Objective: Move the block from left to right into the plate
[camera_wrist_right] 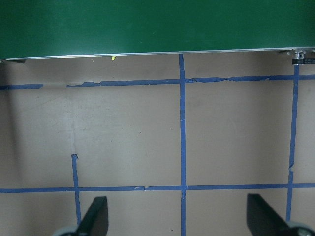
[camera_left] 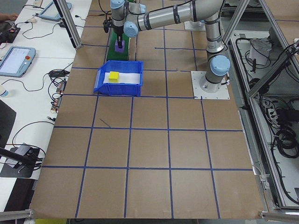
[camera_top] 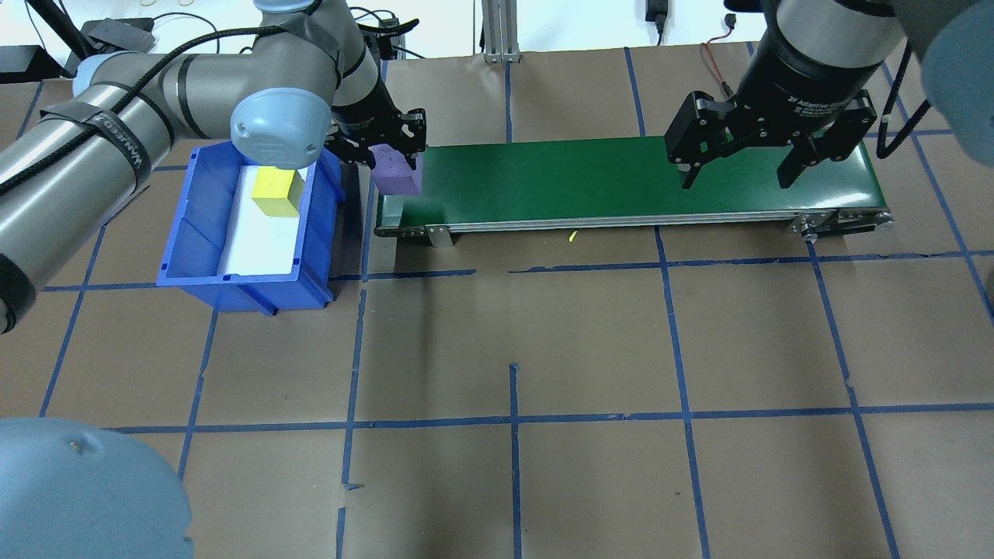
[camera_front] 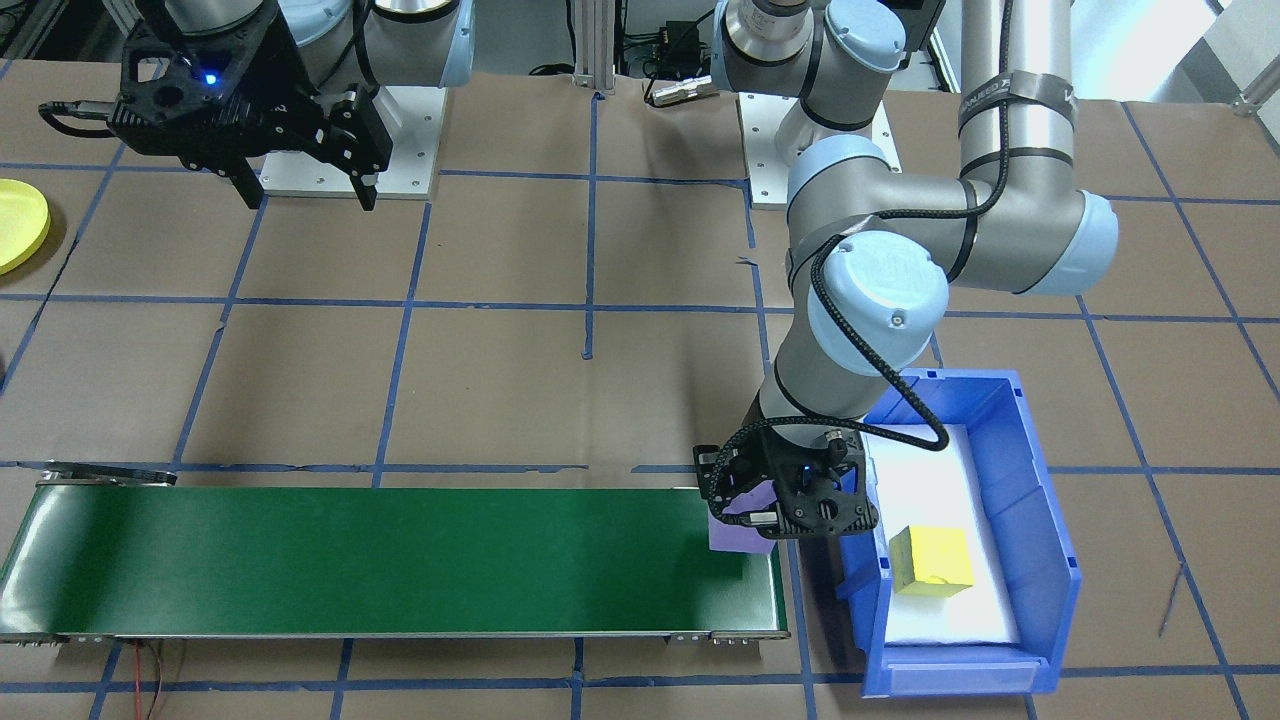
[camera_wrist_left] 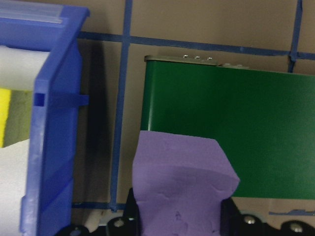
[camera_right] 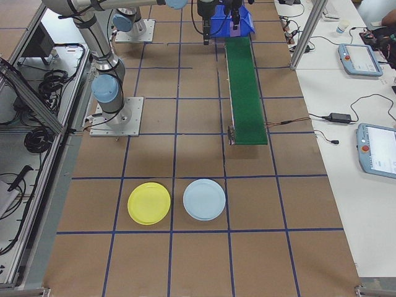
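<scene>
Going from left to right in the overhead view, the blue plastic bin [camera_top: 248, 225] comes first. It stands at about 9 o'clock from the conveyor's near end, and a yellow foam block [camera_top: 277, 192] lies inside it on a white liner. I think the bin is the supply of blocks, which is why it sits close to the belt's start.

Next is the left gripper [camera_top: 386, 151], closed on the purple foam block [camera_top: 397, 172]. Its fingers press the block from two sides, as the left wrist view shows. The block hangs over the left end of the green flat conveyor belt [camera_top: 621, 178]; whether it already touches the belt, I cannot tell. It is held there, I judge, so that the belt can carry it toward the other arm after release.

At about 3 o'clock along the belt, the right gripper [camera_top: 765, 159] hovers above the bare table beside it with its fingers wide apart and nothing between them. This looks like a waiting pose to catch the arriving block.

The round bright-yellow plastic plate [camera_right: 149, 203] lies well apart from the belt, on the robot's right side, just beside a pale-blue round plate [camera_right: 204, 199]. It has no block in it, so the task is at an early stage.
</scene>
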